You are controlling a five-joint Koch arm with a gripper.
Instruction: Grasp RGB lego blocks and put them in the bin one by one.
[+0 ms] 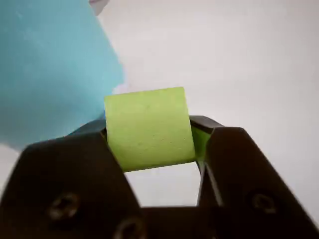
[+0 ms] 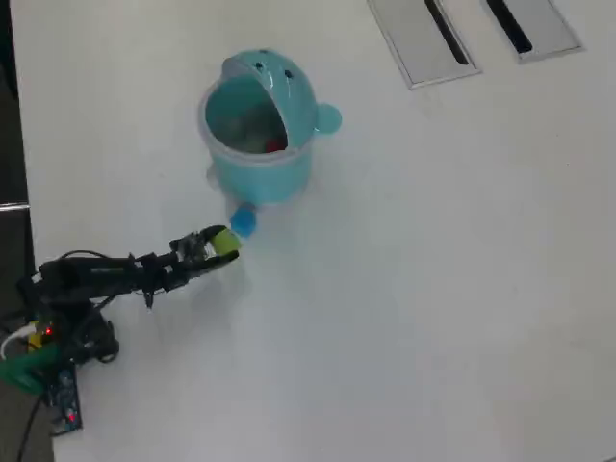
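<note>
My gripper is shut on the yellow-green lego block, which fills the gap between the two black jaws. From overhead the gripper holds that block just below the teal bin. The bin's wall fills the upper left of the wrist view. A red block lies inside the bin. A small blue piece sits at the bin's base, right beside the held block; I cannot tell if it is the blue block or the bin's knob.
The arm's base and wiring sit at the left edge of the white table. Two grey slotted panels lie at the top right.
</note>
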